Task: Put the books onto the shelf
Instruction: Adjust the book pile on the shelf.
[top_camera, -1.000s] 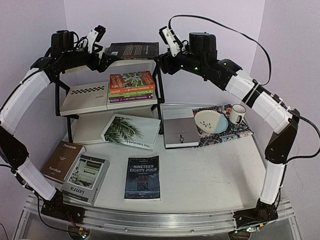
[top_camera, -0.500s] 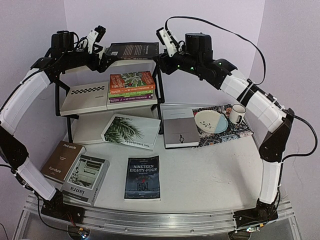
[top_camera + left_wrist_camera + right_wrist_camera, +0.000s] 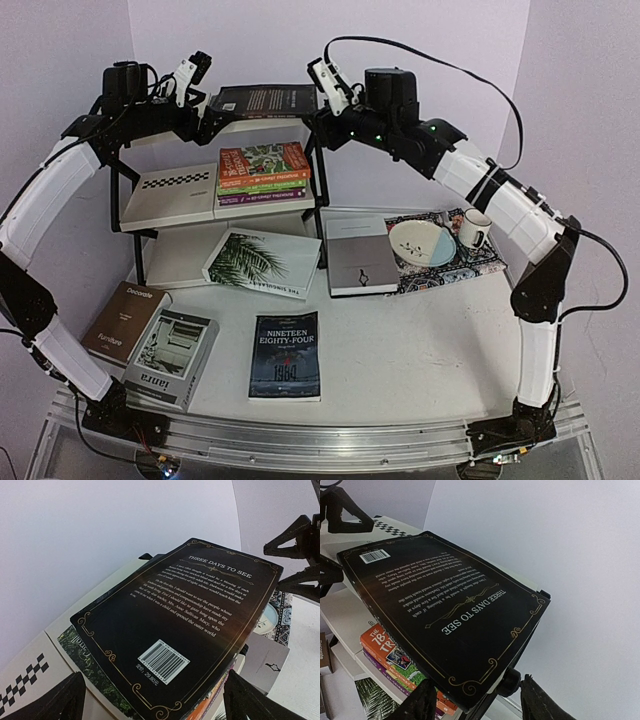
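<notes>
You're looking at the black book [image 3: 265, 100], back cover up and reading "Three Days to See", lying flat on the top tier of the shelf [image 3: 165, 195]. One corner is jutting past the tier's edge in the right wrist view.

Your left gripper [image 3: 155, 676] is hovering at the book's left end, jaws spread wide, one finger out to each side and gripping nothing. Your right gripper [image 3: 479, 681] is sitting at the opposite end with its jaws partly apart beneath that overhanging corner. Nothing is clamped, and you can't tell whether its fingers are touching the cover. The two grippers are facing each other along the book.

The shelf's black corner knob [image 3: 510, 682] is crowding in just beside your right fingers. The Treehouse paperbacks [image 3: 265, 170] are stacked on the middle tier below.

On the table [image 3: 420, 340], the palm-leaf book [image 3: 262, 262] is lying at the shelf's foot. The grey book [image 3: 360, 255] is sitting beside it, its edge at the placemat [image 3: 480, 262], which is carrying a plate [image 3: 420, 242] and a mug [image 3: 473, 228]. Nearer you, well apart from both grippers, Nineteen Eighty-Four [image 3: 286, 355], the photo-cover book [image 3: 172, 357] and the brown book [image 3: 125, 322] are lying flat.
</notes>
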Action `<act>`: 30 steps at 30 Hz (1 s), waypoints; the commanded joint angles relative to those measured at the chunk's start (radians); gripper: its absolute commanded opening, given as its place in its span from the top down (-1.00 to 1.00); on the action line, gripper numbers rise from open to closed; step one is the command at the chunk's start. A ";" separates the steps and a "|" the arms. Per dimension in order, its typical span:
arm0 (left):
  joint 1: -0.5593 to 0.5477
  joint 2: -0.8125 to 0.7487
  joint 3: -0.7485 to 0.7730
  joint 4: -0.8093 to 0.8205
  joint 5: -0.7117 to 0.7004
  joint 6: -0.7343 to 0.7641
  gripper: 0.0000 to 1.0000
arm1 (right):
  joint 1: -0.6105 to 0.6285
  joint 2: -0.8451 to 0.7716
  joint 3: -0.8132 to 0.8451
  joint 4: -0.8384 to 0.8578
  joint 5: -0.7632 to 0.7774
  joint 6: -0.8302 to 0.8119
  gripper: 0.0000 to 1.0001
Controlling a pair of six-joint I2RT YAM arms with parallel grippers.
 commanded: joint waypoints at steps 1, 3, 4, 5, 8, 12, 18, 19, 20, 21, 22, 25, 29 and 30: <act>0.001 -0.018 0.012 0.053 -0.003 0.009 -0.95 | -0.004 0.023 0.062 0.053 0.004 -0.007 -0.07; 0.001 -0.016 0.013 0.054 -0.002 0.010 -0.95 | -0.005 0.028 0.070 0.057 -0.006 -0.006 0.00; 0.001 -0.015 0.014 0.055 -0.002 0.011 -0.95 | -0.006 0.032 0.076 0.058 -0.008 -0.006 0.04; 0.001 -0.013 0.015 0.057 -0.002 0.011 -0.94 | -0.005 0.037 0.082 0.059 -0.008 -0.006 0.07; 0.001 -0.008 0.016 0.058 -0.005 0.013 -0.89 | -0.006 0.051 0.101 0.062 -0.007 -0.008 0.15; 0.000 -0.002 0.019 0.061 -0.016 0.016 -0.80 | -0.006 0.066 0.118 0.069 -0.011 -0.011 0.18; 0.001 0.009 0.029 0.066 -0.037 0.021 -0.60 | -0.007 0.082 0.132 0.081 -0.015 -0.014 0.19; 0.001 0.012 0.031 0.066 -0.041 0.023 -0.56 | -0.008 0.085 0.134 0.084 -0.016 -0.014 0.19; 0.001 0.014 0.032 0.066 -0.044 0.025 -0.52 | -0.008 0.087 0.137 0.086 -0.017 -0.013 0.19; 0.001 0.016 0.034 0.066 -0.047 0.026 -0.50 | -0.008 0.090 0.142 0.088 -0.017 -0.013 0.19; 0.001 0.018 0.035 0.067 -0.050 0.027 -0.47 | -0.008 0.093 0.145 0.089 -0.017 -0.013 0.19; 0.001 0.024 0.039 0.067 -0.057 0.035 -0.43 | -0.010 0.103 0.156 0.092 -0.018 -0.015 0.19; 0.001 0.033 0.042 0.068 -0.073 0.044 -0.42 | -0.013 0.115 0.168 0.100 -0.020 -0.016 0.19; 0.001 0.036 0.044 0.068 -0.074 0.045 -0.42 | -0.014 0.118 0.171 0.102 -0.020 -0.016 0.19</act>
